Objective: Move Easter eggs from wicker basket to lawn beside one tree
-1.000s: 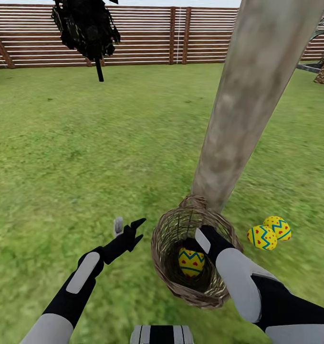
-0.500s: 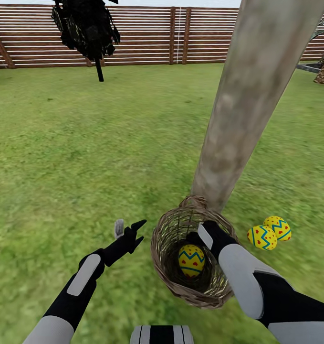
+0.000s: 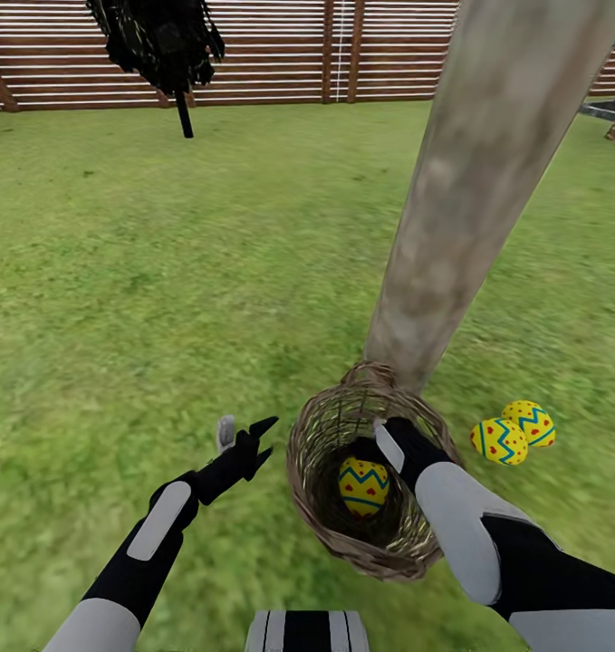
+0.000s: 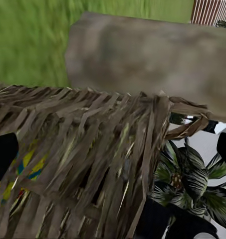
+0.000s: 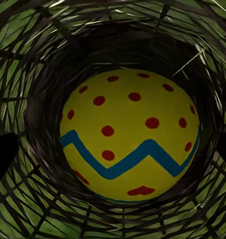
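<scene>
Now the last of the three Easter eggs is the one to pick up. Two eggs already lie on the lawn just beside the foot of the tree, touching each other. The third egg sits at the bottom of the wicker basket, which rests against the tree's base.

The right hand reaches down inside the basket. In the right wrist view the egg lies straight ahead, centred between two dark finger edges that stand apart on either side of it, so this hand looks open and not yet gripping.

The left hand hovers over the grass just beside the basket, on the side away from the two eggs, fingers spread and holding nothing.

The next move probably calls for lowering the right hand until its fingers straddle the egg, closing on it, lifting clear of the rim, and setting it by the other two at the tree.
</scene>
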